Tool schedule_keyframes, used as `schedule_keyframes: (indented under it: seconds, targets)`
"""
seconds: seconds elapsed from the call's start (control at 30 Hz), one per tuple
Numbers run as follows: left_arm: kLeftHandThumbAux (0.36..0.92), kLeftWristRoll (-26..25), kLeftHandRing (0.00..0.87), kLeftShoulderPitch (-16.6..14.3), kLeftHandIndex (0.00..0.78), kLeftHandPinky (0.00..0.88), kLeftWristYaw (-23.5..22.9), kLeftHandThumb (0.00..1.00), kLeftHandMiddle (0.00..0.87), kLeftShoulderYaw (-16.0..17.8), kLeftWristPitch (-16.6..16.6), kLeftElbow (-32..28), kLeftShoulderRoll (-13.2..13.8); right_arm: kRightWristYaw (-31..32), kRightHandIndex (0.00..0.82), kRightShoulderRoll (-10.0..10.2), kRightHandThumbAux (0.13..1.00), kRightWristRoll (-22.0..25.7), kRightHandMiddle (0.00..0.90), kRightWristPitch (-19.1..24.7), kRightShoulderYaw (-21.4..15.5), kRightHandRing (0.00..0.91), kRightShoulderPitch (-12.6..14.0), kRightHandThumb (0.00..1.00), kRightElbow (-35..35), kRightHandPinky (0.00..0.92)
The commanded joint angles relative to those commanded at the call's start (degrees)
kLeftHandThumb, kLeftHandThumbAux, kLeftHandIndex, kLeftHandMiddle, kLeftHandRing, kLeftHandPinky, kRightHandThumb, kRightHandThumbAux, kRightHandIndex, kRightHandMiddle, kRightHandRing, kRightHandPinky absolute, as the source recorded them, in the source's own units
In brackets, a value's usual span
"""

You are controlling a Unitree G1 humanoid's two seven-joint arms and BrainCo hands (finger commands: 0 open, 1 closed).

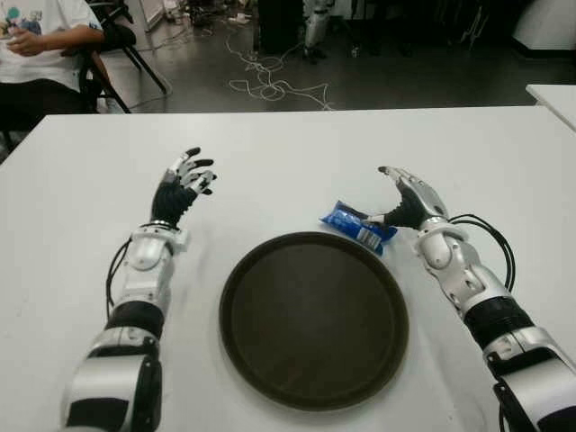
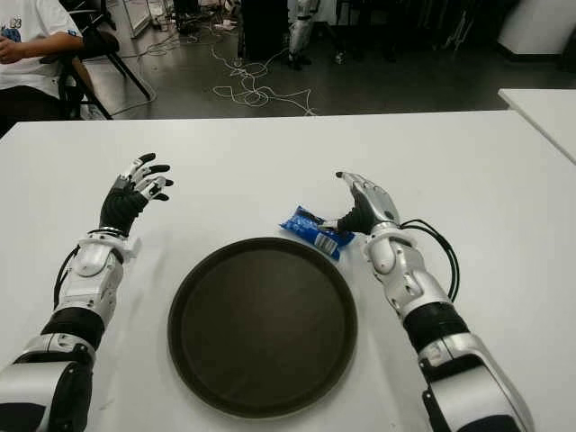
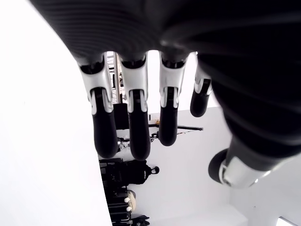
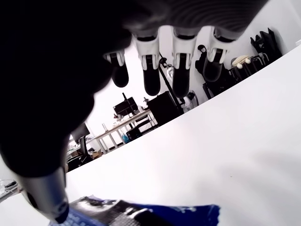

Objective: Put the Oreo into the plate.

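Observation:
A blue Oreo packet [image 1: 354, 222] lies flat on the white table [image 1: 288, 153], just beyond the far right rim of the round dark plate [image 1: 315, 333]. My right hand [image 1: 382, 194] is directly right of the packet, fingers spread above the table. Its thumb tip reaches down to the packet's right end; I cannot tell whether it touches. In the right wrist view the packet [image 4: 141, 214] shows below the straight fingers [image 4: 151, 70], ungrasped. My left hand [image 1: 191, 176] is open to the left of the plate, holding nothing.
A person [image 1: 36, 40] sits beyond the table's far left corner beside a chair. Loose cables [image 1: 270, 85] lie on the floor behind the table. A black cable [image 1: 499, 238] loops beside my right forearm. A second white table [image 1: 553, 94] shows at the far right.

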Motion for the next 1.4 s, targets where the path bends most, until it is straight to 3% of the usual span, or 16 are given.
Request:
schedule_keyframes:
  seconds: [0.6, 1.2, 1.4]
  targets:
    - [0.650, 0.17, 0.317, -0.21, 0.153, 0.414, 0.29, 0.257, 0.265, -0.15, -0.39, 0.47, 0.01, -1.01, 0.104, 0.27, 0.737, -0.75, 0.125, 0.93, 0.54, 0.124, -1.05, 0.000, 1.92, 0.096]
    - [0.649, 1.75, 0.314, -0.41, 0.164, 0.405, 1.64, 0.226, 0.271, -0.91, -0.39, 0.50, 0.43, -2.05, 0.129, 0.83, 0.754, -0.80, 0.159, -1.52, 1.27, 0.156, -1.24, 0.000, 3.31, 0.137]
    - [0.660, 2.03, 0.314, -0.63, 0.166, 0.406, 2.07, 0.241, 0.266, -0.74, 0.15, 0.60, 0.34, -1.84, 0.109, 1.53, 0.756, -1.81, 0.146, -1.04, 2.34, 0.150, -0.45, 0.000, 0.91, 0.145]
